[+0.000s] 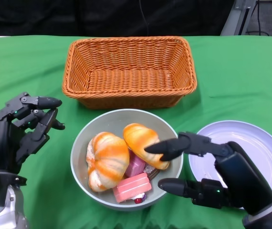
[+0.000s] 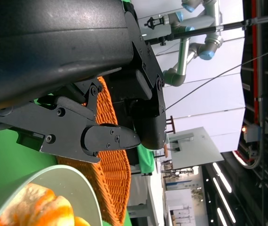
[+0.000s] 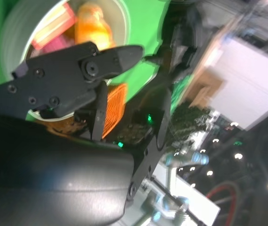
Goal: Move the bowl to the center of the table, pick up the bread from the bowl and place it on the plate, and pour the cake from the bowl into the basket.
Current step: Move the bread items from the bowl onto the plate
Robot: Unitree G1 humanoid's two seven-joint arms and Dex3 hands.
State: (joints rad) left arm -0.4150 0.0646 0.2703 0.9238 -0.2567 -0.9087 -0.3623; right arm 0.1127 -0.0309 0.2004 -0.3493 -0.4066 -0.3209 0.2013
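Observation:
A grey bowl (image 1: 108,119) sits in the middle of the green table, just in front of the wicker basket (image 1: 129,43). In the bowl lie two orange-and-white breads, one on the left (image 1: 107,160) and one on the right (image 1: 137,137), over pink cake pieces (image 1: 132,187). My right hand (image 1: 222,171) reaches in from the right. One finger is above the right bread while the thumb hovers at the bowl's near rim, so nothing is gripped. My left hand (image 1: 24,126) stands beside the bowl's left side with fingers curled closed, holding nothing. The right wrist view shows the bread (image 3: 91,23) beyond my fingers (image 3: 77,70).
A white plate (image 1: 265,148) lies to the right of the bowl, partly under my right hand. The basket stands at the back centre with nothing in it. Green cloth (image 1: 236,71) covers the table on both sides. The left wrist view shows the bowl rim (image 2: 54,174) and the basket (image 2: 117,179).

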